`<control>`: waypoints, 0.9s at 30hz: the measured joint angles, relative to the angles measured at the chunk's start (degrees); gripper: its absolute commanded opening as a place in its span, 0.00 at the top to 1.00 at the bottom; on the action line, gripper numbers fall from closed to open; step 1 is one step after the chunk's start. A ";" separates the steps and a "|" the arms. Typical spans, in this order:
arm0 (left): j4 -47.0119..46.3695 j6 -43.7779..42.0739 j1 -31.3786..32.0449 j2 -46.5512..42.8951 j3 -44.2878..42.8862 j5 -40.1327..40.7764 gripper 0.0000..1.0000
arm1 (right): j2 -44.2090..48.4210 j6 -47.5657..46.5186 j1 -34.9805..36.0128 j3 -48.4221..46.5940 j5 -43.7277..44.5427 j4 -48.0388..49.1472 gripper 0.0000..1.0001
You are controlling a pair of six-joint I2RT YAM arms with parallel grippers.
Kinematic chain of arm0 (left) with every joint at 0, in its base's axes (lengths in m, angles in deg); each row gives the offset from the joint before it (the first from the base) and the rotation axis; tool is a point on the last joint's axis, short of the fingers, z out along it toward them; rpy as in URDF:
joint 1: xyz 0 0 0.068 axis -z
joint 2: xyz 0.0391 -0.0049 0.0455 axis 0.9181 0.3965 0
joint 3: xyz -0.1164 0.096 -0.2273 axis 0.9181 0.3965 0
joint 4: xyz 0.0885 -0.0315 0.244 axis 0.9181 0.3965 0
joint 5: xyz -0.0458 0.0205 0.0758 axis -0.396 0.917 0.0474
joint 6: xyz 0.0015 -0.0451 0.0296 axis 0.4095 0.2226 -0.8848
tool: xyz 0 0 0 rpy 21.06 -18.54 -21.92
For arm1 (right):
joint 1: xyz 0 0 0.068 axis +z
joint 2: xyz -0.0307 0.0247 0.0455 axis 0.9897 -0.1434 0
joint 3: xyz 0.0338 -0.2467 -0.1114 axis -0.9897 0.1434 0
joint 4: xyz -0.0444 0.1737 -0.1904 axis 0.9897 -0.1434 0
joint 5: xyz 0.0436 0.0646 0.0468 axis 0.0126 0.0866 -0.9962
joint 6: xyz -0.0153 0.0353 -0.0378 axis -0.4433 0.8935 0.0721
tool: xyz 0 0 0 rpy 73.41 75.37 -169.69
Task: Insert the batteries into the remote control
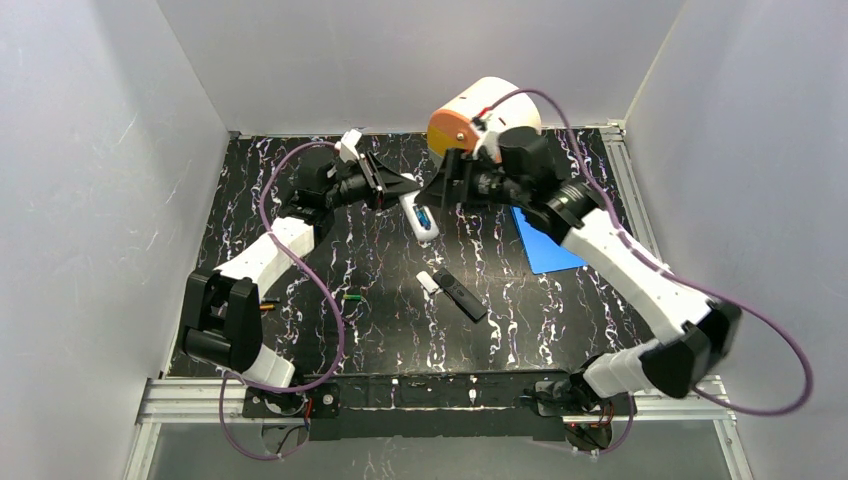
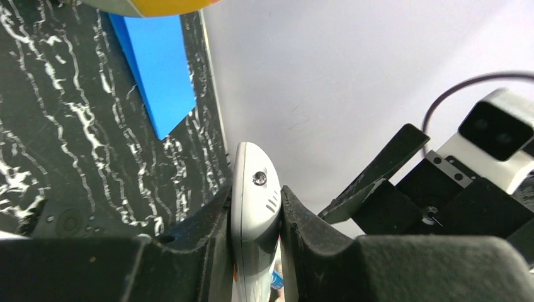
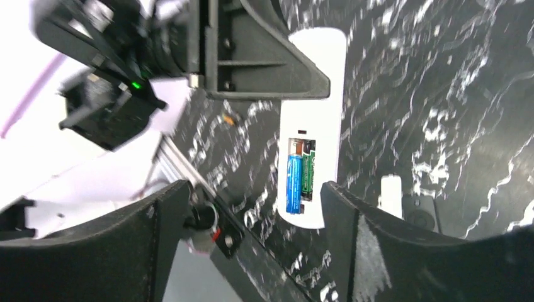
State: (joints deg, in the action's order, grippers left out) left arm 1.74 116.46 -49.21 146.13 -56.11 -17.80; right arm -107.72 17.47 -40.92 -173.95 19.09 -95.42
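Remote control (image 3: 312,119): white plastic, smooth, glossy.
Batteries (image 3: 294,182): glossy printed wrap, one blue, one green.
Table top (image 1: 560,320): black with white marble-like veining, smooth, slight sheen.
Blue sheet (image 1: 545,250): flat, matt, paper-like.
Left gripper fingers (image 2: 308,226): black plastic, matt.
Right gripper fingers (image 3: 378,245): black plastic, matt.

Two batteries (image 3: 294,182) side by side in remote (image 3: 315,119).

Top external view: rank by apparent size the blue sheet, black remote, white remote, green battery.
1. blue sheet, though partly hidden
2. black remote and white remote: unsure, the white one is half hidden in the left hand
3. green battery
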 measured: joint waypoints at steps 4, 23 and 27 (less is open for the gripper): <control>-0.57 5.60 -0.07 -0.02 -2.49 1.68 1.00 | 8.81 5.90 -1.86 8.48 4.04 13.99 0.01; -16.04 36.22 -0.24 -0.02 -6.88 13.09 1.00 | 11.72 29.35 -2.27 23.43 11.23 55.06 0.06; -17.53 38.12 -0.76 -0.02 -6.88 14.21 1.00 | 9.51 33.62 -2.67 23.43 10.99 59.12 0.11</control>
State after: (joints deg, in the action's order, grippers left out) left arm -15.79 154.58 -49.98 146.11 -63.00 -3.59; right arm -98.22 51.08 -43.58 -150.52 30.08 -36.29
